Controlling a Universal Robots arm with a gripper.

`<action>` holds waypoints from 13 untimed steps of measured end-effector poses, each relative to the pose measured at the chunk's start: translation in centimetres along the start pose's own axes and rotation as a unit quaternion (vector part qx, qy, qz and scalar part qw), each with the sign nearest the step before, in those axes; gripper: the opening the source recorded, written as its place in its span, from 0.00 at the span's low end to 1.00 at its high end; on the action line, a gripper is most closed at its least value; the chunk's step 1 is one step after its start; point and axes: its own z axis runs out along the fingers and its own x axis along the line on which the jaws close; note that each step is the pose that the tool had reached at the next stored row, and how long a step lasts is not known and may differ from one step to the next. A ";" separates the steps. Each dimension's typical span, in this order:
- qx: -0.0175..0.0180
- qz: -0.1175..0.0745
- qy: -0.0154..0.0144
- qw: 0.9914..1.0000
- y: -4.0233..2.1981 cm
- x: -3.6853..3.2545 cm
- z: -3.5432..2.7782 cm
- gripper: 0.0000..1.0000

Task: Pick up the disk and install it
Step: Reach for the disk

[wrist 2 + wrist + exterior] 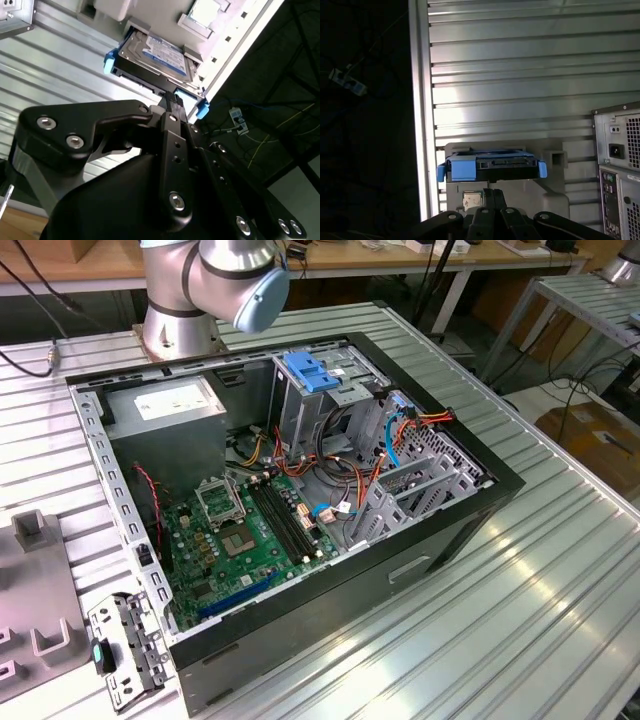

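**Disk in its holder, gripper lined up on its connector end**

The flat, rectangular silver-grey disk (155, 52), with a white and blue label facing sideways and blue plastic rails along its two long sides, stands upright in a pale grey moulded holder (552, 157). The holder stands on the ribbed aluminium table (520, 75), close to the table's bright edge. The rear of the computer case (619, 165) is well apart from it on the other side.

The black gripper (170, 100) points straight at the disk's short end, the one that carries the connectors. In the first wrist view that end (492, 168) faces the camera, with a blue rail at each side and the gripper (490, 195) centred just before it. I judge that the disk's long axis runs away from the gripper, in line with the tool rather than across it.

The gripper is shut on nothing. I cannot tell whether its tip touches the disk's edge or stops just short. The disk looks carried by the holder, not by the tool. The holder hides the disk's lower end.

In the exterior view the open black computer case (450, 530) lies on its side beside the arm (215, 280), with a grey metal drive cage (300, 415) inside.
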 end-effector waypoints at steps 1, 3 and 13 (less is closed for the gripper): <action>0.000 0.000 0.000 1.000 0.12 0.31 0.06 0.11; 0.000 0.000 0.000 1.000 0.36 0.80 0.18 0.11; 0.000 0.000 0.001 1.000 0.57 2.22 0.35 0.11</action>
